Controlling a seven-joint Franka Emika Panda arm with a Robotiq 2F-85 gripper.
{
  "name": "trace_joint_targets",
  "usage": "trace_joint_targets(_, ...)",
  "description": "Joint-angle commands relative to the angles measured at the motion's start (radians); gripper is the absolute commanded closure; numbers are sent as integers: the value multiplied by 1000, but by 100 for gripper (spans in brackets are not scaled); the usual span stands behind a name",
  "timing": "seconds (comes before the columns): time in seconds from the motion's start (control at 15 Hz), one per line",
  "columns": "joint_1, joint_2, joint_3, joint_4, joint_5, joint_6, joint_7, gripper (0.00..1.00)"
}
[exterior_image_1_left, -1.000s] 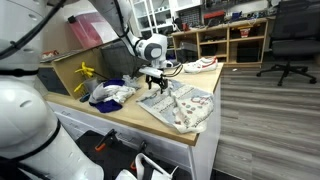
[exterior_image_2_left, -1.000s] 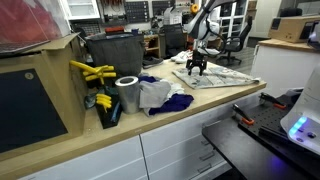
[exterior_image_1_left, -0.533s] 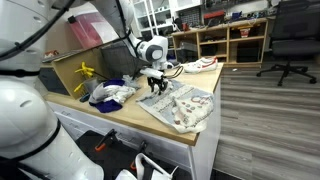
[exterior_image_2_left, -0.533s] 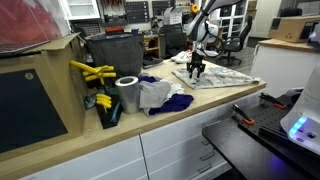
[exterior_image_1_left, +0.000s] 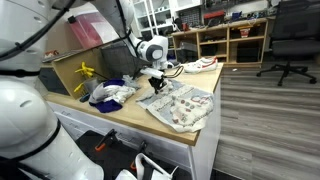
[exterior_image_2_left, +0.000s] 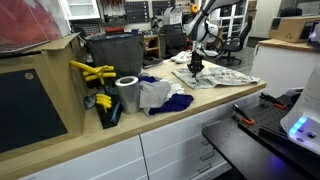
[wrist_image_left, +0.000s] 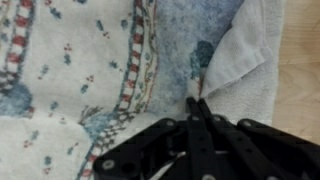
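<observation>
A patterned white cloth (exterior_image_1_left: 187, 106) with red and blue print lies spread on the wooden worktop (exterior_image_1_left: 128, 112); the same cloth (exterior_image_2_left: 216, 78) shows in both exterior views. My gripper (exterior_image_1_left: 157, 86) points straight down at the cloth's edge nearest the pile of rags. In the wrist view the black fingers (wrist_image_left: 190, 125) are pressed together, and the gripper (wrist_image_left: 197, 103) pinches a small fold of the cloth (wrist_image_left: 80, 70) next to a plain white terry part (wrist_image_left: 245, 60). In an exterior view the gripper (exterior_image_2_left: 195, 72) touches the cloth.
A heap of white and blue rags (exterior_image_1_left: 110, 93) lies beside the cloth. A tape roll (exterior_image_2_left: 127, 93), yellow tools (exterior_image_2_left: 90, 72) and a black bin (exterior_image_2_left: 115, 48) stand further along the worktop. The worktop's edge (exterior_image_1_left: 205, 140) drops to the floor. An office chair (exterior_image_1_left: 290, 40) stands beyond.
The jaws have gone from wide open to shut on a fold of the cloth. The cloth's edge under them has bunched slightly. The arm has hardly moved.
</observation>
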Motion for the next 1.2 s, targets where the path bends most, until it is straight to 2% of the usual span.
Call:
trace_joint_targets(0.0, 3, -7, -3, 4, -8, -27, 2, 73)
trace_joint_targets(0.13, 4, -14, -3, -5, -15, -25, -4, 62)
trace_joint_targets(0.67, 4, -51, 5, -30, 8, -28, 12, 3)
trace_joint_targets(0.73, 6, -52, 6, -30, 10, -32, 19, 0)
trace_joint_targets(1.13, 21, -50, 13, -27, 46, -67, 86, 0)
